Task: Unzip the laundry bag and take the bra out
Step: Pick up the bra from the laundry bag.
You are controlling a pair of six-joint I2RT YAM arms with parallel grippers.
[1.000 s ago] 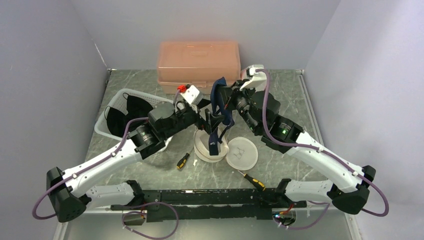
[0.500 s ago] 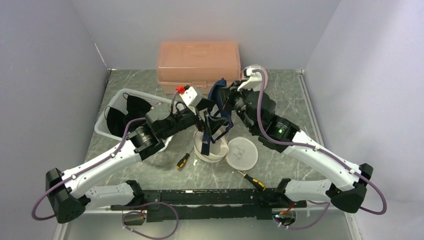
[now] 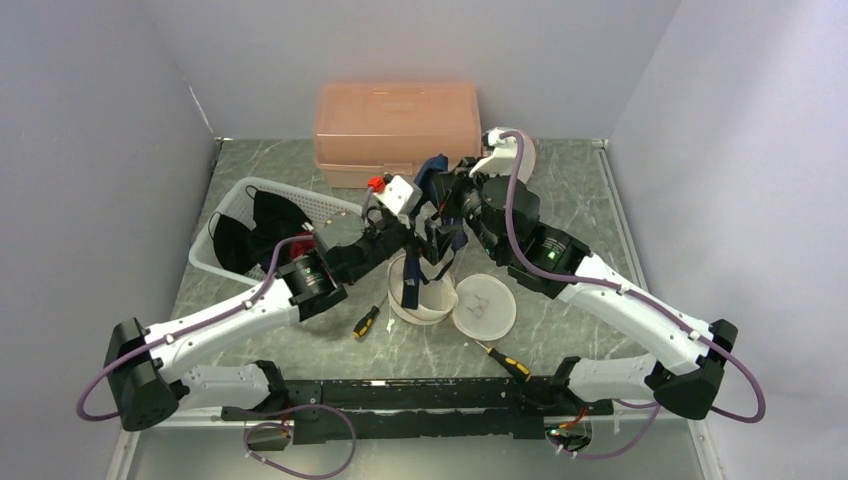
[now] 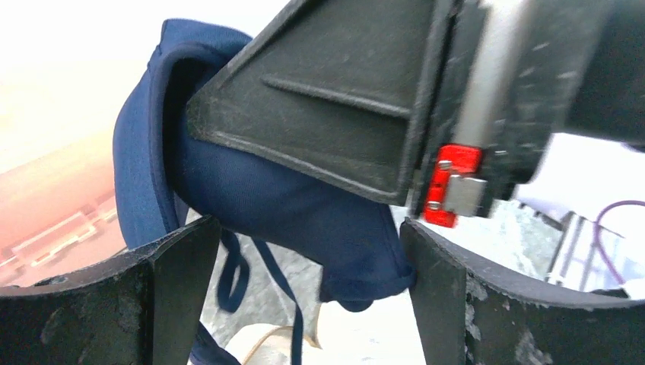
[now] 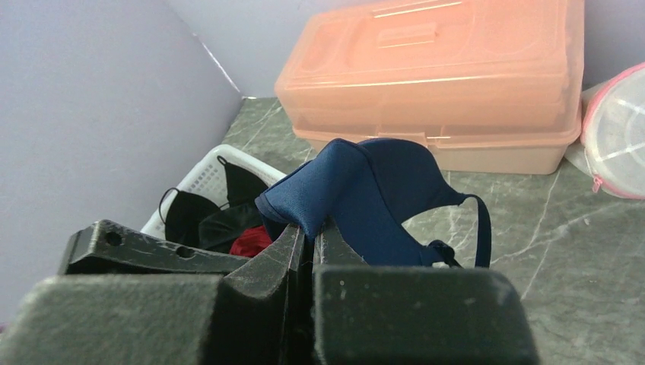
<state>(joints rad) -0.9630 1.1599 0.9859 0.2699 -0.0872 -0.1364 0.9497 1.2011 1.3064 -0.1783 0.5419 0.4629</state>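
A navy bra hangs in the air above the table's middle, and my right gripper is shut on the edge of one cup. From above, the bra dangles its straps into the white round laundry bag, whose round flap lies open beside it. My left gripper is open. The bra's lower cup hangs between its fingers, brushing the right one, just under the right gripper's black body. From above, the left gripper sits under the right gripper.
An orange lidded box stands at the back. A white basket with black and red clothes is at the left. A pink-rimmed round bag lies at the back right. Two screwdrivers lie near the front.
My left arm has shifted slightly to the right, keeping its open fingers around the hanging bra. The right gripper has shifted slightly back and left with the bra.
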